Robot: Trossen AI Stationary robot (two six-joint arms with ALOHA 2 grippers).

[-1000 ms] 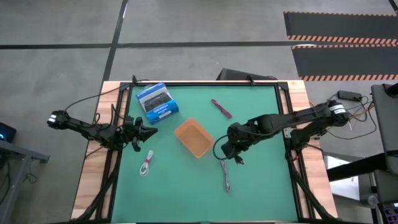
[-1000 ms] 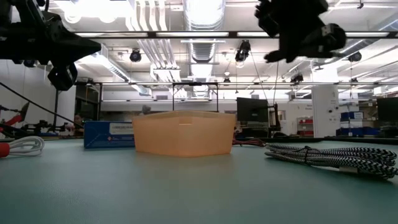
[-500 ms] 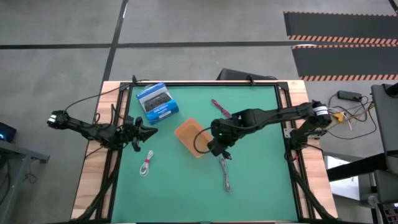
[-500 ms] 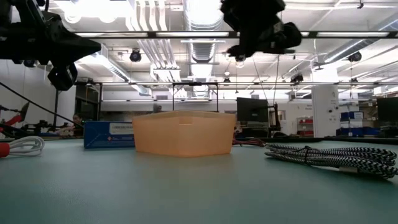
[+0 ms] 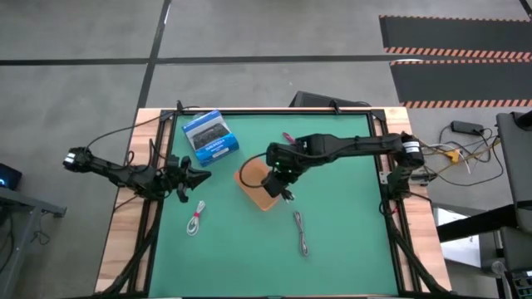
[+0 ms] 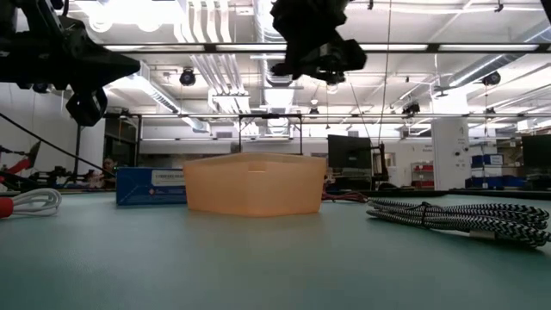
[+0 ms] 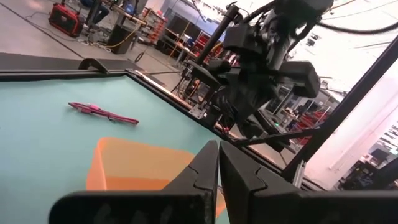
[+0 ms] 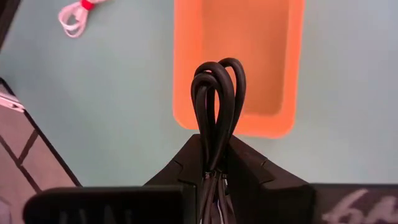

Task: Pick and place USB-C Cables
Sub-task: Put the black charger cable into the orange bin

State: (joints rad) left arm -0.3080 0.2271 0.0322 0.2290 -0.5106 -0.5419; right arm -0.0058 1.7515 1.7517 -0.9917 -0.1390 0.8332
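1. Left of the orange tray [image 5: 253, 182], the left pincer [image 5: 199, 177] hovers, fingers pressed together on nothing.
2. The white cable [image 5: 196, 218] lies left of the tray.
3. Above the tray, the right pincer [image 8: 212, 163] clamps a looped black cable [image 8: 216, 102].
4. The pink cable [image 7: 102, 112] lies beyond the tray; the grey cable [image 5: 301, 233] lies right of it on the bench [image 5: 341, 216].

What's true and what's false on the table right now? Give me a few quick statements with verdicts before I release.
1. The right gripper is shut on a black looped cable above the orange tray. True.
2. The orange tray has a cable in it. False: in the right wrist view its inside is bare.
3. The grey cable lies on the mat, outside the tray. True.
4. The left gripper holds the white cable. False: that cable lies on the mat, and the left gripper is shut on nothing.
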